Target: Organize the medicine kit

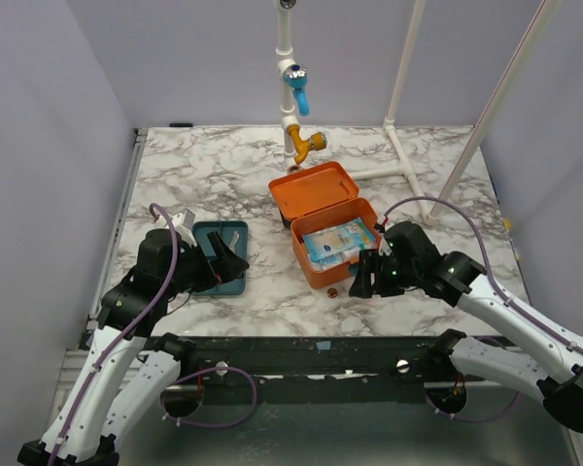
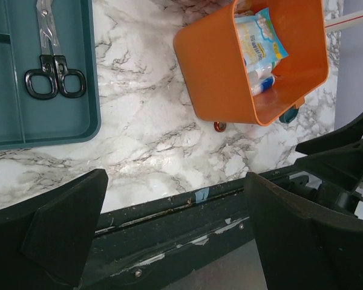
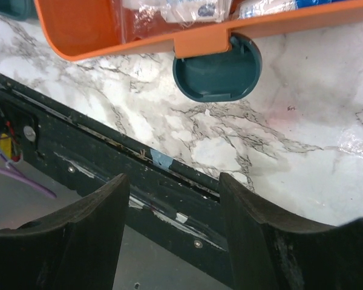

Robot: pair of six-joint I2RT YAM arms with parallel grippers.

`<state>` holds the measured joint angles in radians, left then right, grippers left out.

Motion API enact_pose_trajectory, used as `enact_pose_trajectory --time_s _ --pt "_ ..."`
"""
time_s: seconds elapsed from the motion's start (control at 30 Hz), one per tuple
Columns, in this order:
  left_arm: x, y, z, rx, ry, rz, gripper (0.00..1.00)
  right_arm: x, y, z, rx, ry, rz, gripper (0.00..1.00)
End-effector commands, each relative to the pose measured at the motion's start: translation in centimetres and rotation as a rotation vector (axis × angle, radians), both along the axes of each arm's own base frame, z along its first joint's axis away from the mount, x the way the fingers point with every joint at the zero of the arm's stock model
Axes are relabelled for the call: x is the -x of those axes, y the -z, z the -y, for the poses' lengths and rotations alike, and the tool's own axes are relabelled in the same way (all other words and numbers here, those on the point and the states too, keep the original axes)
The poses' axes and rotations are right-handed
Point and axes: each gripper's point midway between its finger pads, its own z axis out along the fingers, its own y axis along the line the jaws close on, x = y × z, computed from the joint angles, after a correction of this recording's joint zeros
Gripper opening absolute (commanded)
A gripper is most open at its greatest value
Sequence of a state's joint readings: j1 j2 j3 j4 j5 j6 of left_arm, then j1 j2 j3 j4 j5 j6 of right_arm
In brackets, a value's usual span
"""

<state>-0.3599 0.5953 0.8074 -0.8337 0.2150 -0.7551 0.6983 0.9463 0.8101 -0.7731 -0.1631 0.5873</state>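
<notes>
Seen from above, the medicine kit stands open near the middle of the marble tabletop. Its lid is folded back toward the far side, and a blue-and-white packet lies on top inside. A teal tray lies well apart to its left. The left tool hangs over the tray's near right part, and the right tool sits just off the kit's near right corner. A white pipe stand with a blue and a yellow tap rises at the back.

The left wrist view shows what the arm hides from above: black-handled scissors lying in the tray. It also shows a small round copper-coloured thing on the tabletop just beside the kit's wall.

The right wrist view looks up close at the kit's rim, where a round teal latch hangs down against the marble. A scrap of blue tape sits on the dark front rail.

In each wrist view the tool's fingers stand wide apart with nothing between them.
</notes>
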Motion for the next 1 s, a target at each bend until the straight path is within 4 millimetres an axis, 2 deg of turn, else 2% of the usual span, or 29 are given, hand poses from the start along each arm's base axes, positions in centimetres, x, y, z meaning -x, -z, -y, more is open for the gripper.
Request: enact_pose_trajectory --time_s 0.0,0.13,0.33,0.57,0.97 --pt "0.0 0.7 -0.8 -0.018 -0.049 -0.015 0.98 0.0 1.6 -0.7 0.001 0.028 0.017 0.64" --pt "0.2 0.8 -1.0 -0.021 -0.059 -0.018 0.98 0.8 3.6 -2.2 0.043 0.013 0.040 0.65" --pt "0.5 0.9 -1.2 -0.024 -0.063 -0.016 0.98 0.2 4.6 -3.6 0.098 0.074 0.150 0.67" --pt "0.8 1.7 -1.3 -0.031 -0.058 -0.025 0.99 -1.1 7.3 -3.2 0.159 0.150 0.203 0.67" --pt "0.5 2.1 -1.2 -0.043 -0.039 -0.026 0.99 -2.9 9.7 -5.0 0.197 0.168 0.291 0.67"
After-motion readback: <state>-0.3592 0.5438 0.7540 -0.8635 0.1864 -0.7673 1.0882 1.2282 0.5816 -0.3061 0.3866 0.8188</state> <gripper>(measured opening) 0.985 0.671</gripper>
